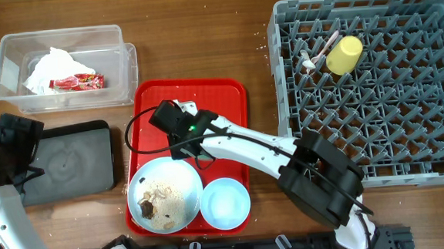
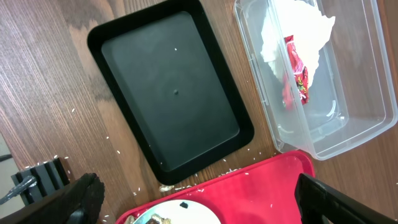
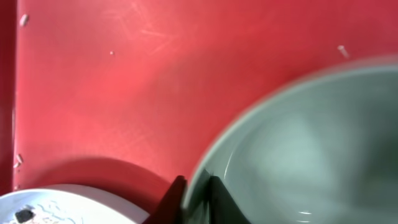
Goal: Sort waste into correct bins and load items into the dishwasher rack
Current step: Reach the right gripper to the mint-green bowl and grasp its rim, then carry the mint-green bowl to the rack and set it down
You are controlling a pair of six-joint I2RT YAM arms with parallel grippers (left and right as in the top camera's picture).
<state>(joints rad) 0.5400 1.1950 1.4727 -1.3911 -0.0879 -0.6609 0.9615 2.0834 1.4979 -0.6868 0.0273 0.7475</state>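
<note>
1. Right claw: narrow, its two fingers pinching the rim of the green cup over the red tray. The cup is blurred in the wrist view and hidden beneath the arm from overhead.
2. Left claw: wide and holding nothing. It is above the left edge of the black tray.
3. Rack: holds the yellow cup and fork towards its upper left corner in the overhead view.
4. Judgement: the step in hand is carrying the green cup to the rack. A rim pinch lets a cup swing. The arm should lift it clear of the plate and blue bowl and travel slowly. It should then seat the green cup between pegs, away from the yellow cup.
5. Risk: the plate carries crumbs just beside the held cup, and a low sweep would likely scatter them.
</note>
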